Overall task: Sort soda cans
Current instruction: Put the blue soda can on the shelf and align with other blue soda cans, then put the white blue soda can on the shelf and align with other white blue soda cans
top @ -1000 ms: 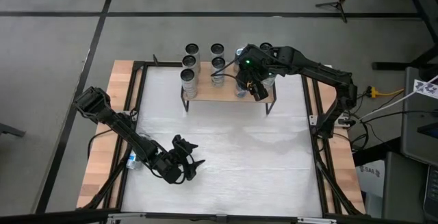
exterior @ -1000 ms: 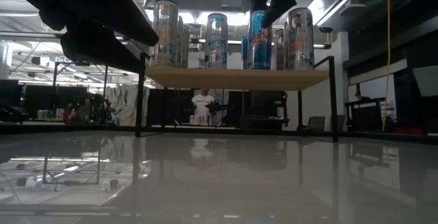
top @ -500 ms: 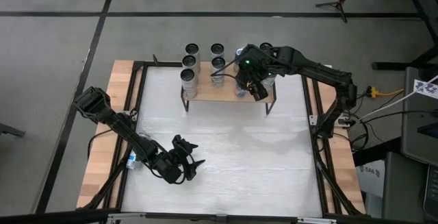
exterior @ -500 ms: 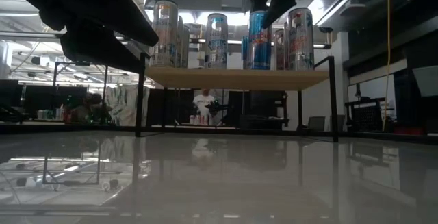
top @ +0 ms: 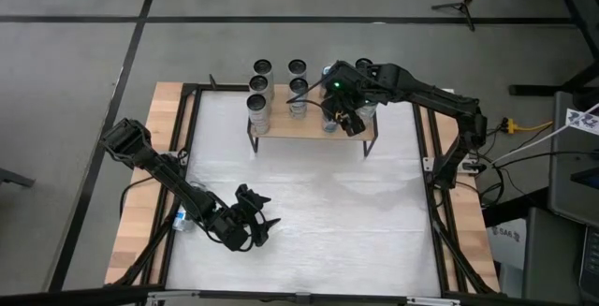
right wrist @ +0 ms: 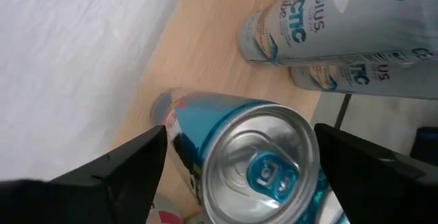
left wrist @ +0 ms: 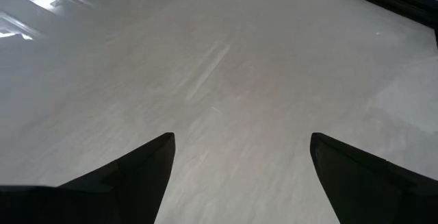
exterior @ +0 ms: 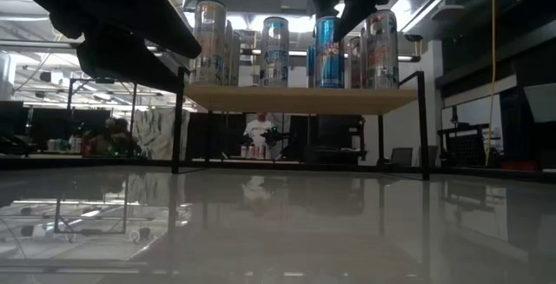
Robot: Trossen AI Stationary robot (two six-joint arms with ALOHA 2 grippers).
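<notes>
High view: soda cans (top: pixel 261 87) standing upright in rows on a raised wooden shelf (top: pixel 281 128) at the far edge of the white worktop (top: pixel 318 212). Right gripper (top: pixel 348 119) positioned over the shelf's right end, above the cans there. Left gripper (top: pixel 264 222) low over the near-left worktop, well apart from the shelf, fingers apart, holding nothing.

Low view: shelf (exterior: pixel 300 99) carried on dark legs, cans lined along its top; blue can (exterior: pixel 327 54) directly under the right gripper (exterior: pixel 346 10), silver cans to either side. Person (exterior: pixel 258 134) visible in the room behind.

Left wrist view: two dark fingers (left wrist: pixel 137 172) spread wide over bare worktop (left wrist: pixel 226 73), nothing between them.

Right wrist view: fingers (right wrist: pixel 116 169) apart on either side of the blue can (right wrist: pixel 250 155), seen from above with its pull tab showing; contact with the can not discernible. Can standing on the wooden shelf (right wrist: pixel 205 53) near its edge; silver cans with blue lettering (right wrist: pixel 328 18) just beyond it.
</notes>
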